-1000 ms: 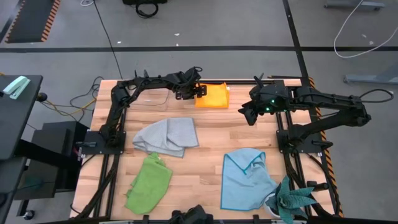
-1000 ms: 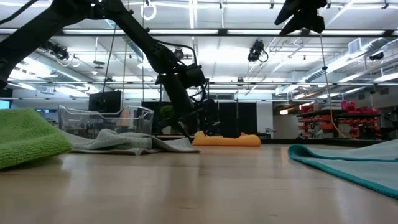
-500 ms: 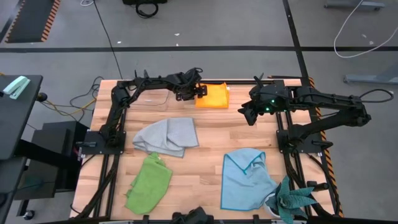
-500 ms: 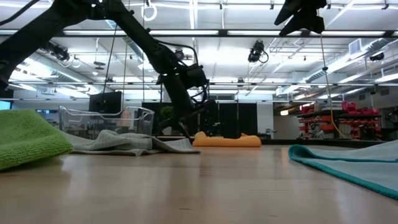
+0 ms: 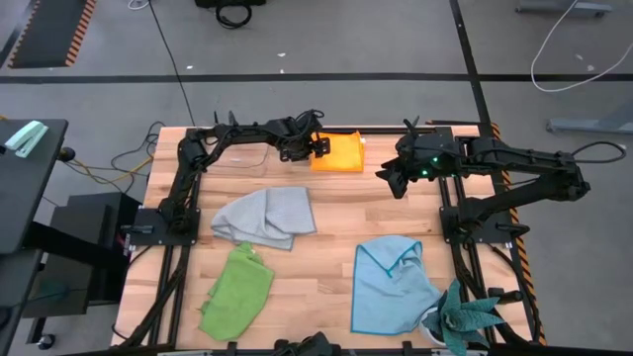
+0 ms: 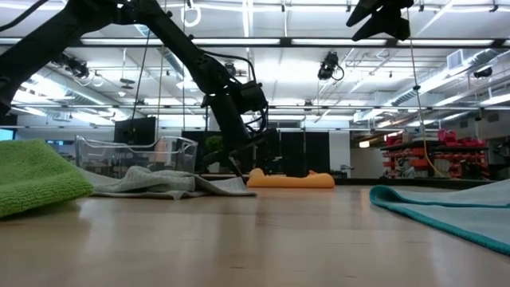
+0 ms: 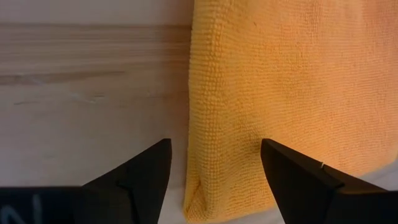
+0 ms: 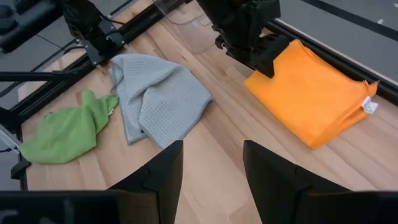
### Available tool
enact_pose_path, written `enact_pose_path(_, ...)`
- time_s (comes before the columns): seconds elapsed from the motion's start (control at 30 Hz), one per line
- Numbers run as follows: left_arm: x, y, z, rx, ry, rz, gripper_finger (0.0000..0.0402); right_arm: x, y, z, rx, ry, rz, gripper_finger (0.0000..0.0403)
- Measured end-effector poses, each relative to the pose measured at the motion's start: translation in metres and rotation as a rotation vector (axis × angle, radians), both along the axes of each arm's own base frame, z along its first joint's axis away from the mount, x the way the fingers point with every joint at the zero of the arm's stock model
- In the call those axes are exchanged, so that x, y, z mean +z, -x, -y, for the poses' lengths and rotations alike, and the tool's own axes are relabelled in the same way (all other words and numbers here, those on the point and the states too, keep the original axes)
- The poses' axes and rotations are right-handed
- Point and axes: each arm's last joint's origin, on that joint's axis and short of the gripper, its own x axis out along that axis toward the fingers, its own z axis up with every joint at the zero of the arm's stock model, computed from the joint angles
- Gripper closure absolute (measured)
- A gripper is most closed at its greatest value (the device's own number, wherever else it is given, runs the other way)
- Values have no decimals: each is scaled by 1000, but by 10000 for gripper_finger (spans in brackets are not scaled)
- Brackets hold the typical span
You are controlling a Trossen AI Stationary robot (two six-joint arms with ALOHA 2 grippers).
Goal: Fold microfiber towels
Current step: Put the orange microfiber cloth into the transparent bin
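The orange-yellow towel (image 5: 338, 153) lies folded flat at the table's far middle. My left gripper (image 5: 318, 146) stands open at its left edge, pointing steeply down. In the left wrist view its fingers (image 7: 214, 155) straddle the towel's near-left corner (image 7: 205, 199). The grey towel (image 5: 267, 216) lies crumpled left of centre. The lime green towel (image 5: 237, 289) lies bunched at the near left. The light blue towel (image 5: 391, 282) lies partly spread at the near right. My right gripper (image 5: 388, 178) hangs open, high above the table at the right.
A clear plastic box (image 5: 242, 156) stands at the far left, just beside my left arm. A teal spiky-leaved plant (image 5: 465, 316) stands at the near right corner. Bare wood (image 5: 341, 213) shows in the table's middle, between the towels.
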Motion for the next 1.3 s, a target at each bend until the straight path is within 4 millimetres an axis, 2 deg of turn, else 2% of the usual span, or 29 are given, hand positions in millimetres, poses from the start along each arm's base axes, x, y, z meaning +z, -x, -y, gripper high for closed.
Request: enact_pose_path(1.3, -1, -3, 10, -22, -3, -40, 152, 3, -3, 0, 21, 31, 36, 229)
